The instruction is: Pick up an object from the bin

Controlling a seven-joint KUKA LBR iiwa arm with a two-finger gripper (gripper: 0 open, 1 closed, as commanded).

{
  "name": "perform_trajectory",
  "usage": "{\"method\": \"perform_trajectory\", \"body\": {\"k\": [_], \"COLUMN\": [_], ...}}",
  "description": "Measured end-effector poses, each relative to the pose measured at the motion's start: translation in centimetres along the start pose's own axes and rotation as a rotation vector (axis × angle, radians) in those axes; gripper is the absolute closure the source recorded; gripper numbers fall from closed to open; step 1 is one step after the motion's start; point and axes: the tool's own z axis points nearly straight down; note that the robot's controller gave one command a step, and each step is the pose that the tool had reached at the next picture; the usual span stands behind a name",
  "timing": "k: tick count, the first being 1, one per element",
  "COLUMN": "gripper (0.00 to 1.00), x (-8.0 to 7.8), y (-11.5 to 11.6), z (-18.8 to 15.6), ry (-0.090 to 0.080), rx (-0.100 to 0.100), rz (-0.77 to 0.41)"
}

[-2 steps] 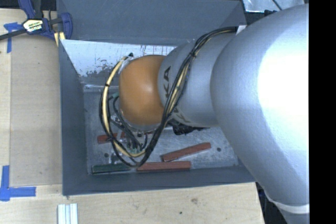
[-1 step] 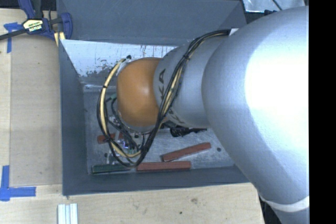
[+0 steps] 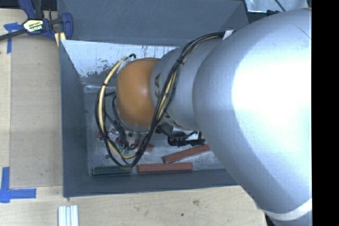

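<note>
My gripper [image 3: 119,138] is low in the bin's front left part, mostly hidden beneath the arm's orange cover and cables. Just in front of it a dark flat bar [image 3: 110,170] lies along the bin's front wall. To that bar's right, also along the front wall, lies a long reddish-brown strip [image 3: 164,168]. A second reddish-brown strip [image 3: 186,154] lies tilted a little farther right. A small black object [image 3: 183,139] sits to the right of the gripper, partly under the arm. What lies directly beneath the gripper is hidden.
The arm reaches in from the right and covers the bin's middle and right. Yellow and black cables loop around the orange cover down to the gripper. The bin's left wall stands close to the gripper.
</note>
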Motion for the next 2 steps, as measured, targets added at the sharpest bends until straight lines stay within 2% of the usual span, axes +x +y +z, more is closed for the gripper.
{"method": "perform_trajectory", "body": {"k": [2], "gripper": [1.00], "x": [0.00], "y": [0.00], "z": [0.00], "ry": [0.000], "rx": [0.000], "rz": [0.001]}}
